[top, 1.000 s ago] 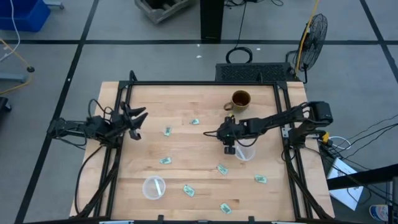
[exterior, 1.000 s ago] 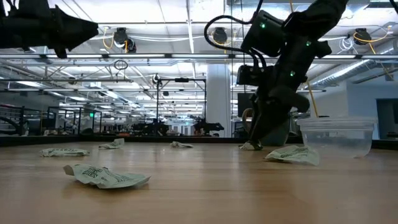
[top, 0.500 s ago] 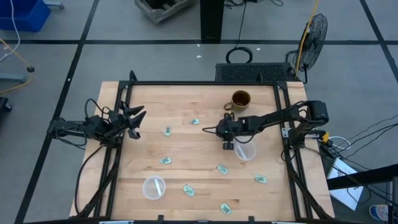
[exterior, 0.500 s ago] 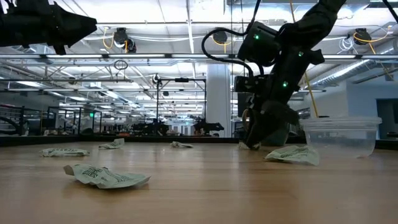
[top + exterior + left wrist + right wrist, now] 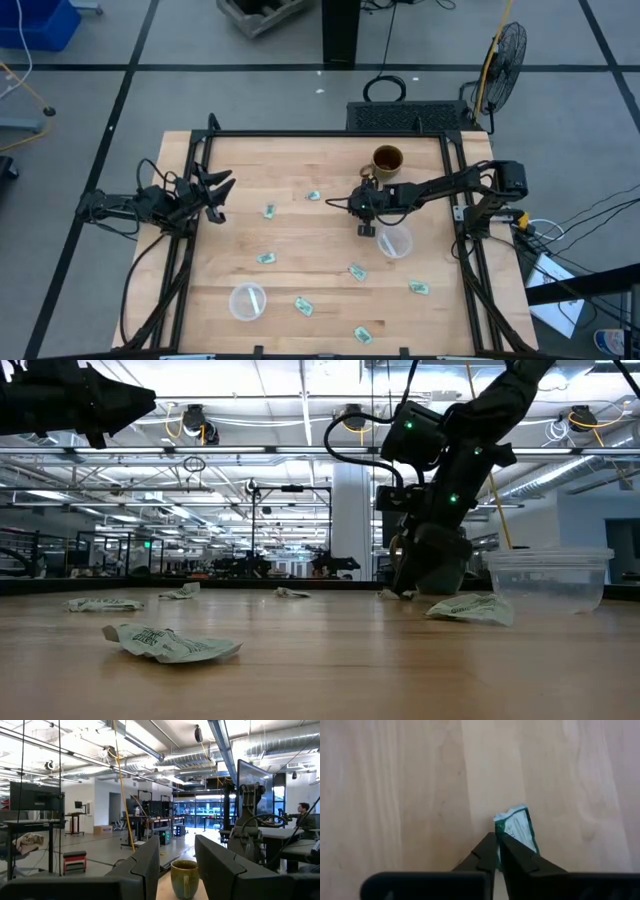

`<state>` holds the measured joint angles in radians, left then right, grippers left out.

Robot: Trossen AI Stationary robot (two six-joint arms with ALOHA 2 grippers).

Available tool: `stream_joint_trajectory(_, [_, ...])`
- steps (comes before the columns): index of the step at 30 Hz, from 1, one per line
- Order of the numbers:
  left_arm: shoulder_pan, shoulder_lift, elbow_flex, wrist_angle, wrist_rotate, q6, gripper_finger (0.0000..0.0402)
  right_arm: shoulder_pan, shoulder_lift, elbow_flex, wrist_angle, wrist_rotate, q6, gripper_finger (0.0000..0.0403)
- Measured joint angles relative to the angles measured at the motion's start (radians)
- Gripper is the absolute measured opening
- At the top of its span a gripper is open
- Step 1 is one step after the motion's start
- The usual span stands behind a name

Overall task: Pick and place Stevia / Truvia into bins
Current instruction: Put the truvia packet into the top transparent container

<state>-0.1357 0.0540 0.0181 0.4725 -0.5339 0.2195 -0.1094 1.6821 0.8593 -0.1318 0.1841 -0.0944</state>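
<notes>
Right tool (image 5: 498, 851) pinches a packet (image 5: 517, 829) off the worktop (image 5: 300, 240); lift straight, then release squarely above the nearby cup (image 5: 394, 242). Left tool (image 5: 176, 865) waits spread.

Bright, even light pours from above on the desk (image 5: 320, 250), shadows short and soft. At desk height the ceiling strip lights (image 5: 300, 390) blow out white, leaving the right arm (image 5: 450, 470) a dark silhouette against the glare, with the near packet (image 5: 170, 644) slightly soft. The left wrist's fingers (image 5: 145, 870) loom blurred and dark; the mug (image 5: 184, 878) is reasonably crisp. The right wrist's wood grain is evenly lit.
</notes>
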Motion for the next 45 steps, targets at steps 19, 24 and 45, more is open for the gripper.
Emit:
stream_joint_trajectory(19, [0.0, 0.0, 0.0, 0.003, 0.0, 0.005, 0.0129, 0.104, -0.129, 0.0, 0.013, 0.106, -0.025, 0.0])
stream_joint_trajectory(24, [0.0, 0.0, 0.0, 0.004, 0.0, -0.004, 0.0129, 0.207, -0.326, 0.0, -0.12, 0.102, 0.066, 0.0])
stream_joint_trajectory(45, [0.0, 0.0, 0.0, 0.003, 0.0, -0.058, 0.0129, 0.483, -0.599, -0.221, -0.392, 0.026, 0.628, 0.0])
